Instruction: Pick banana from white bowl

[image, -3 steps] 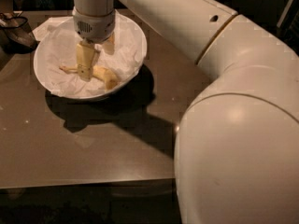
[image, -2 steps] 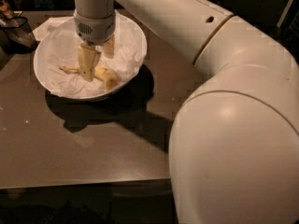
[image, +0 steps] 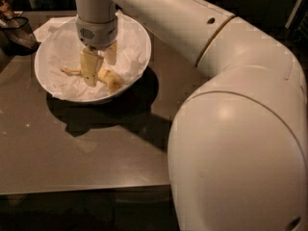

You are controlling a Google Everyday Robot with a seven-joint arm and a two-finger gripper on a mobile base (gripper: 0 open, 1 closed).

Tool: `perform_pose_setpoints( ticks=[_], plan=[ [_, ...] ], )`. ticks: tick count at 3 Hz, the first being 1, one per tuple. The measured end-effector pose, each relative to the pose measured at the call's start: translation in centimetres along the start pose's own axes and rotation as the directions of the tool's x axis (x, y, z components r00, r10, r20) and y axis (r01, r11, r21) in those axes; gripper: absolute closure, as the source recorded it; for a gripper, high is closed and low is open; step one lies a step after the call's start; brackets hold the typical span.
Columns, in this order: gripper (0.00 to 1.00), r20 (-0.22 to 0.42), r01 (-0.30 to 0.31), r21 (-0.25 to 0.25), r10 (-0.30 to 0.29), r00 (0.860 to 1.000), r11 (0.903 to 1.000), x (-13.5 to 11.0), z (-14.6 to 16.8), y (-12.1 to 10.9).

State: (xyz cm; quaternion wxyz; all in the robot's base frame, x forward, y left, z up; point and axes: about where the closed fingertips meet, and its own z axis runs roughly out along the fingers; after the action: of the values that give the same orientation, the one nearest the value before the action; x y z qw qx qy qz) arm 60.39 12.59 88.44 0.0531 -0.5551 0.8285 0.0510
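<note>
The white bowl (image: 53,88), lined with crumpled white paper, stands at the far left of the dark table. The small pale-yellow banana (image: 111,82) lies in it, its thin stem pointing left. My gripper (image: 101,72) reaches straight down into the bowl. Its cream fingers are apart: the near finger (image: 89,67) stands in front of the banana's middle and hides it, and the far finger is behind the banana. The fingers straddle the banana, which still rests on the paper.
A black mesh container (image: 17,32) stands at the far left edge. A flat white paper sheet (image: 47,29) lies behind the bowl. My large arm (image: 240,129) fills the right side. The table's front edge (image: 82,191) runs along the bottom.
The gripper stays down in the bowl over the banana, at most a touch lower. The arm's near bulk has shifted slightly left. The banana has not moved.
</note>
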Motion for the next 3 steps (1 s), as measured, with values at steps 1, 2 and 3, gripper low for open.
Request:
perform_pose_setpoints(
  ticks=[1, 2, 3],
  plan=[
    [0.37, -0.011, -0.005, -0.007, 0.005, 1.000, 1.0000, 0.1, 0.6, -0.2],
    [0.39, -0.022, -0.010, -0.012, 0.010, 1.000, 0.9999, 0.1, 1.1, -0.5],
    [0.42, -0.031, -0.019, -0.021, 0.018, 0.999, 0.9996, 0.3, 1.8, -0.9]
  ],
)
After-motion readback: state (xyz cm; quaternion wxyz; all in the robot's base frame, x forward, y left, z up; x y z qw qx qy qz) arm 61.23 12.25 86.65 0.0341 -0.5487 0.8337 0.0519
